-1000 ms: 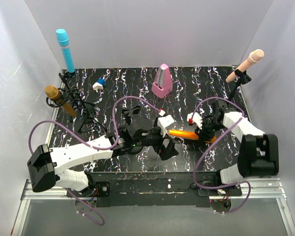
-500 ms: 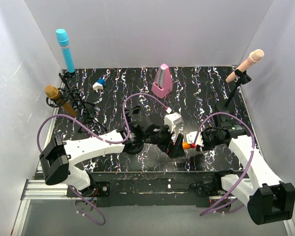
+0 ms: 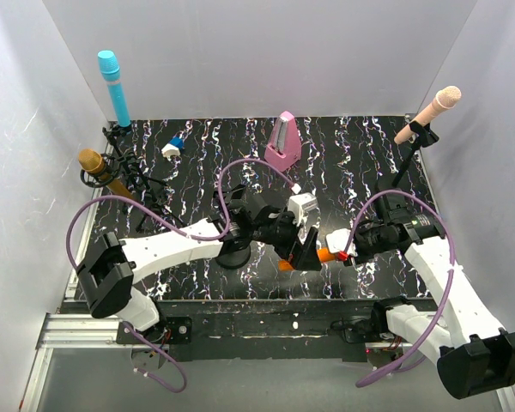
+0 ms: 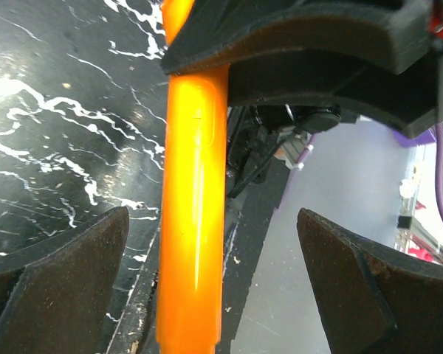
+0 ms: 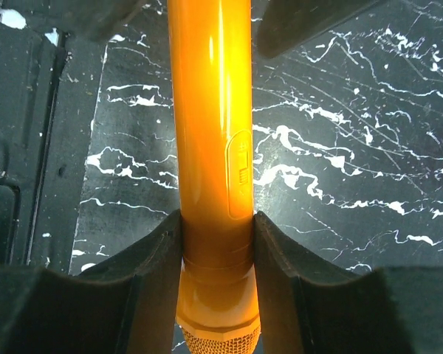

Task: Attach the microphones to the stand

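Note:
My right gripper is shut on the orange microphone just behind its mesh head, holding it low over the black marbled table. The handle points left. My left gripper is open and straddles that handle, which runs nearer the left finger without touching it. The cyan microphone and the gold one sit in stands at the far left. The pink-beige microphone sits in a stand at the far right.
A pink metronome stands at the back centre, and a small white and blue object lies at the back left. Tripod legs spread out on the left. Purple cables loop over both arms. The table's near edge runs just below the grippers.
The right arm has carried the orange microphone left and toward the near edge. The left arm has turned its gripper, and its open jaws now straddle the handle.

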`<state>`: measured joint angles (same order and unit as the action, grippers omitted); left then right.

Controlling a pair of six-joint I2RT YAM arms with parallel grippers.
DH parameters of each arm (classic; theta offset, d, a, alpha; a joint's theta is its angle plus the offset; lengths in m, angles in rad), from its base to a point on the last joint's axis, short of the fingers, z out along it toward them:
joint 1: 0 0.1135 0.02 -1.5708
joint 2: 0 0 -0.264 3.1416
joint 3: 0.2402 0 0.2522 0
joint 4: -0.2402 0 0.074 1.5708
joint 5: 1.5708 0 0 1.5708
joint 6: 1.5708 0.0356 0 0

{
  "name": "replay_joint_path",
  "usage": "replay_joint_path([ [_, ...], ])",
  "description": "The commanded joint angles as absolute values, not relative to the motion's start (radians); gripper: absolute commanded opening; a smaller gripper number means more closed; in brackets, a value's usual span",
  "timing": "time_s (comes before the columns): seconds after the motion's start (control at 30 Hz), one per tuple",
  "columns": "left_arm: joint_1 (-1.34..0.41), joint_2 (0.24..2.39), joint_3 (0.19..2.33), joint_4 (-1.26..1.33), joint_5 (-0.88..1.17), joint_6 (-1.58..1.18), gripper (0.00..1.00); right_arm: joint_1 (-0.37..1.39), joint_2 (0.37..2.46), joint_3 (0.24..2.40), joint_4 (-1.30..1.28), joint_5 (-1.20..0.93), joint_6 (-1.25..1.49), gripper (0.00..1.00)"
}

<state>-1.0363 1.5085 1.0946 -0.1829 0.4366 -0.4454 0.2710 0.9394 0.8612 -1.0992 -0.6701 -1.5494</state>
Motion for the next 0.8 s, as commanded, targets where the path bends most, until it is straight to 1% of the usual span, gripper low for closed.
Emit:
replay_joint_path([
  [0.0,-1.037,1.542,1.112,-0.184,0.601,-0.434,0.98,0.284,0.930,0.931,-1.134,-0.739,-1.539,0.03],
  [0.1,-1.037,1.574,1.138,-0.228,0.607,-0.428,0.93,0.290,0.937,0.940,-1.131,-0.739,-1.532,0.03],
  [0.17,-1.037,1.592,1.153,-0.250,0.603,-0.425,0.82,0.298,0.939,0.943,-1.131,-0.741,-1.529,0.03],
  [0.2,-1.037,1.597,1.164,-0.265,0.591,-0.423,0.80,0.301,0.939,0.942,-1.131,-0.741,-1.525,0.03],
  [0.23,-1.037,1.601,1.172,-0.279,0.577,-0.420,0.70,0.302,0.937,0.940,-1.132,-0.738,-1.523,0.03],
  [0.3,-1.037,1.609,1.196,-0.323,0.539,-0.413,0.62,0.308,0.933,0.936,-1.134,-0.732,-1.525,0.03],
  [0.43,-1.037,1.621,1.233,-0.385,0.499,-0.403,0.33,0.313,0.925,0.922,-1.138,-0.716,-1.523,0.03],
  [0.5,-1.037,1.632,1.241,-0.397,0.505,-0.402,0.14,0.314,0.922,0.923,-1.140,-0.718,-1.523,0.03],
  [0.53,-1.037,1.637,1.244,-0.403,0.511,-0.402,0.00,0.316,0.922,0.922,-1.140,-0.719,-1.519,0.04],
  [0.6,-1.037,1.647,1.250,-0.411,0.528,-0.397,0.00,0.318,0.922,0.926,-1.144,-0.724,-1.513,0.06],
  [0.63,-1.037,1.654,1.255,-0.410,0.541,-0.396,0.00,0.321,0.922,0.928,-1.141,-0.724,-1.508,0.08],
  [0.67,-1.037,1.652,1.258,-0.408,0.541,-0.396,0.00,0.319,0.920,0.931,-1.143,-0.727,-1.496,0.12],
  [0.73,-1.037,1.640,1.255,-0.396,0.525,-0.394,0.00,0.321,0.919,0.943,-1.134,-0.733,-1.445,0.32],
  [0.77,-1.037,1.626,1.250,-0.385,0.503,-0.396,0.00,0.321,0.917,0.954,-1.125,-0.742,-1.399,0.40],
])
